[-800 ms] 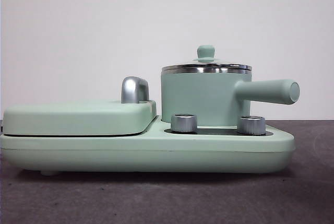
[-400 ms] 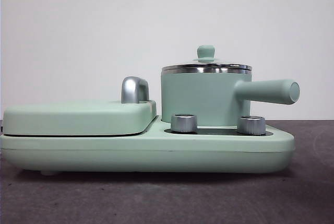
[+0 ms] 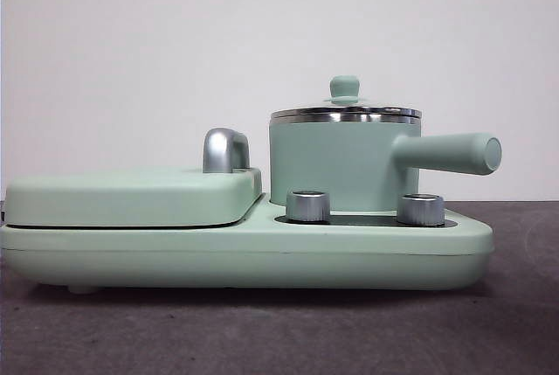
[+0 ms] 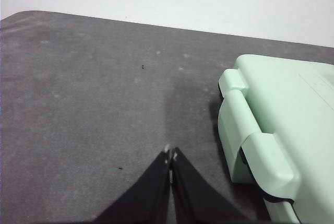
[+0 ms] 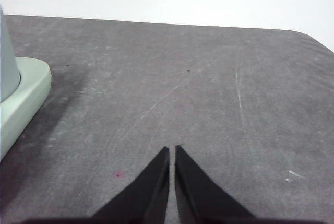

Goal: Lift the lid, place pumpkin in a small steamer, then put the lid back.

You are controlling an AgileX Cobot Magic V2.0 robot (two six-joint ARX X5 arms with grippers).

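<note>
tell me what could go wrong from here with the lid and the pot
1. The lid offers only a small rounded knob to grab, so a tool could slip off it.
2. The pot just sits on the base with its long handle sticking out sideways; a careless approach might knock it and turn the pot.
3. No pumpkin shows in any view, so the placing step may stall.
</note>
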